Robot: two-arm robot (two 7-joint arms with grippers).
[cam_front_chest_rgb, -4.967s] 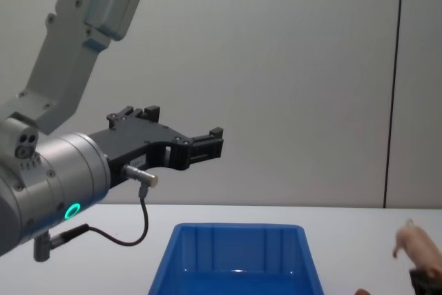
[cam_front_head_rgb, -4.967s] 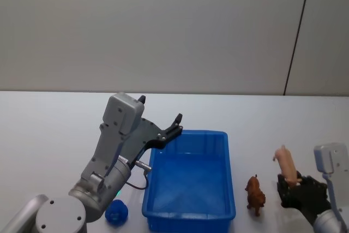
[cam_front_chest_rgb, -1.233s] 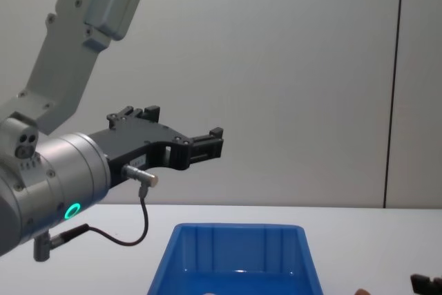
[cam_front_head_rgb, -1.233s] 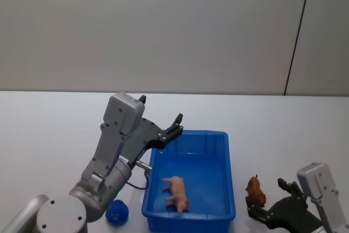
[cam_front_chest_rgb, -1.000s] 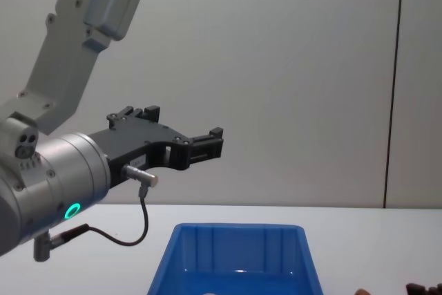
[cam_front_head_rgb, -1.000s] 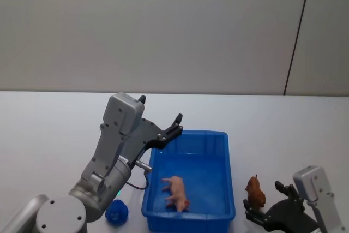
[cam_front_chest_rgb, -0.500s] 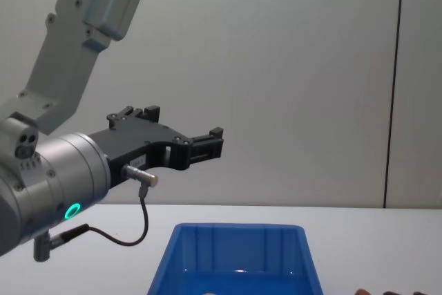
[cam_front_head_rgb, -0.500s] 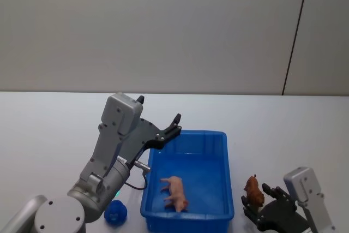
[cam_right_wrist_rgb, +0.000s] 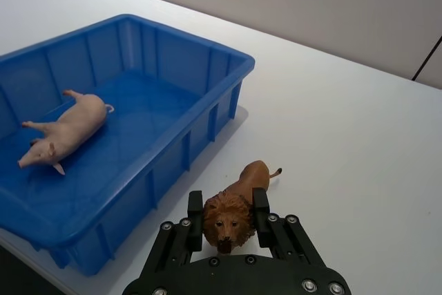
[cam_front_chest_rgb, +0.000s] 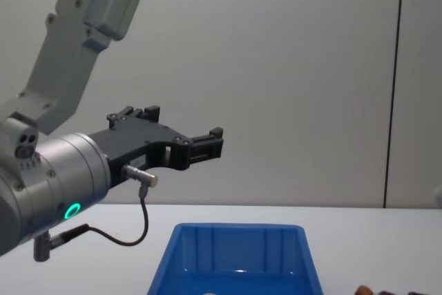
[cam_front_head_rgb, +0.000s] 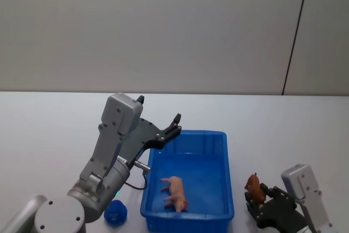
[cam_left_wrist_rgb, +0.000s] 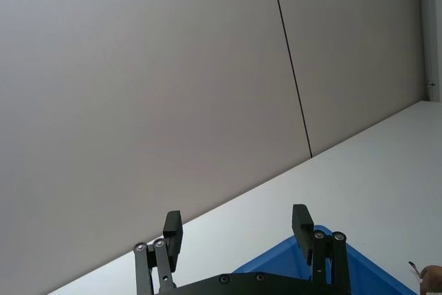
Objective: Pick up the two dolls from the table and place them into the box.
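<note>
A pale pink pig doll lies on its side inside the blue box, also seen in the right wrist view as the pig on the floor of the box. A brown lion doll stands on the white table just right of the box. My right gripper is low at the front right, its fingers pressed against both sides of the lion's head. My left gripper hangs open and empty above the box's left rear corner.
A small dark blue object lies on the table at the front, left of the box. The left arm's grey body rises over that spot. White tabletop stretches behind and to the right of the lion.
The pig, held up by the right gripper five seconds ago, now lies in the box. In the last second the right gripper slid in toward the lion and closed around its head. The left arm stayed still.
</note>
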